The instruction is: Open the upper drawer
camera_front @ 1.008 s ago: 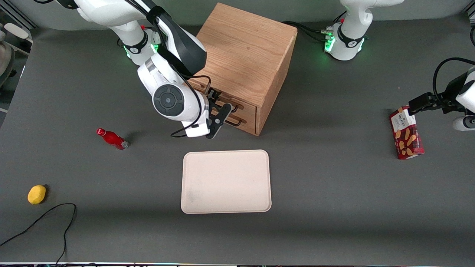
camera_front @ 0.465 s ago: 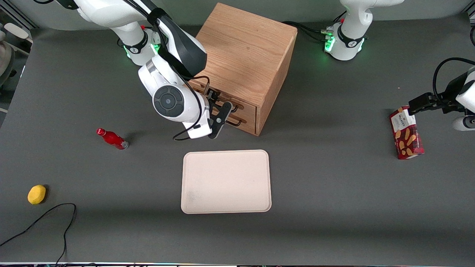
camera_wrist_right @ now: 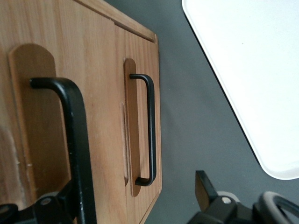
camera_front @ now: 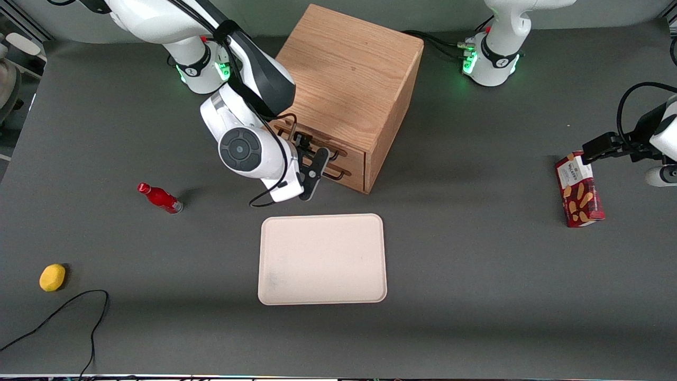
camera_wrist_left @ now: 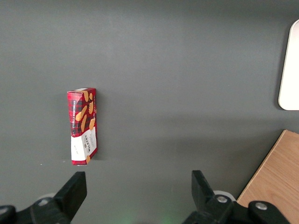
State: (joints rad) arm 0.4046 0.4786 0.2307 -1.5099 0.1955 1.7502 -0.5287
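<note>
Nearest the front camera lies the flat cream rectangular tray point(camera_front: 322, 259), bare. Above it stands the light oak wooden cabinet point(camera_front: 350, 79) with its two drawers facing the tray. The black two-finger gripper point(camera_front: 313, 170) of the working arm hangs in front of those drawers, close against their faces. In the right wrist view its fingers point(camera_wrist_right: 79, 154) are spread wide, and the thin black wire bar handle point(camera_wrist_right: 70, 121) of the upper drawer point(camera_wrist_right: 42, 107) sits right by one finger, not clamped. The lower drawer's matching handle point(camera_wrist_right: 150, 135) shows farther along the same face, untouched.

Both drawer fronts look flush with the cabinet, so I judge nothing is pulled out yet. The approach looks about finished; closing on the upper handle and the whole pull toward the tray remain.

A small red bottle point(camera_front: 160, 198) lies toward the working arm's end of the table.
</note>
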